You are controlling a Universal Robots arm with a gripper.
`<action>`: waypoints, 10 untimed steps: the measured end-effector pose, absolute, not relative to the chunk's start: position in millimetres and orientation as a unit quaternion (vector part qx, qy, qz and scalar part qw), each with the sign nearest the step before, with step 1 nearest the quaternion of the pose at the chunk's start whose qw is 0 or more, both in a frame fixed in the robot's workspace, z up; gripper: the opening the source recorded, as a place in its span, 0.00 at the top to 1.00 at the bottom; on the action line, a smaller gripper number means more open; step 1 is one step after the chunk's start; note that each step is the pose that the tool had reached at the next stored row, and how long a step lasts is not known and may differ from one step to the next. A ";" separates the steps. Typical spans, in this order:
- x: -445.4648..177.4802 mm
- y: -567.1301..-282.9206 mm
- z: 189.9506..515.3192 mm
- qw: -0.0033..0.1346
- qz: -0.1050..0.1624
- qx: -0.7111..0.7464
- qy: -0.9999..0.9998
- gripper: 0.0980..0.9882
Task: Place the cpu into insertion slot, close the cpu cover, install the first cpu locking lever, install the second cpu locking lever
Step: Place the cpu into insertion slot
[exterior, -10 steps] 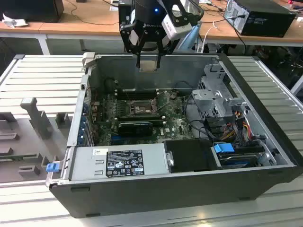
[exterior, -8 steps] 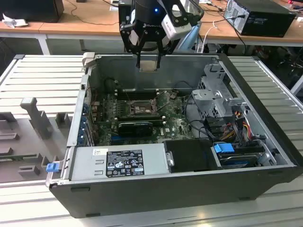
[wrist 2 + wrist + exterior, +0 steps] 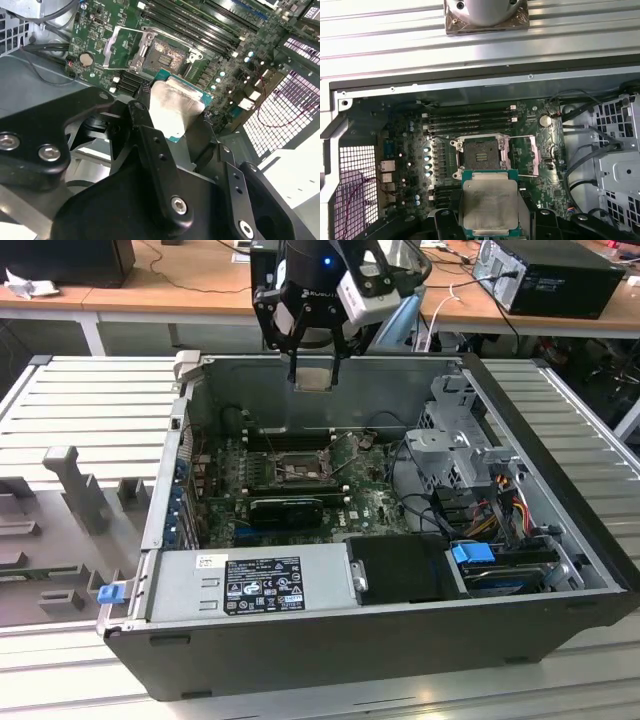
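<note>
Silver-topped and level, the cpu hangs pinched by its edges in the grasp of the gripper, well above the open case, the bare insertion slot lying roughly beneath it with the cpu cover standing open.

We see an open black computer case holding a grey power supply, with a blue tab just beside it; behind, a wooden counter carries what seems a second computer.
</note>
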State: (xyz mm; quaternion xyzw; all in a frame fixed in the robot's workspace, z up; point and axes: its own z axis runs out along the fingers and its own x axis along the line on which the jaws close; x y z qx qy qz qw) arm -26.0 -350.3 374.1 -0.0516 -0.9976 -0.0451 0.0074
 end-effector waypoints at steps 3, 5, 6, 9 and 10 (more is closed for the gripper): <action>-26.0 -350.3 374.1 0.007 -0.045 -0.057 -0.997 0.52; -26.0 -350.3 374.0 0.007 -0.045 -0.060 -0.997 0.52; -26.0 -350.3 374.1 0.007 -0.045 -0.068 -0.997 0.52; -26.0 -350.3 374.0 0.006 -0.045 -0.081 -0.996 0.52; -26.0 -350.3 374.0 0.006 -0.045 -0.085 -0.995 0.52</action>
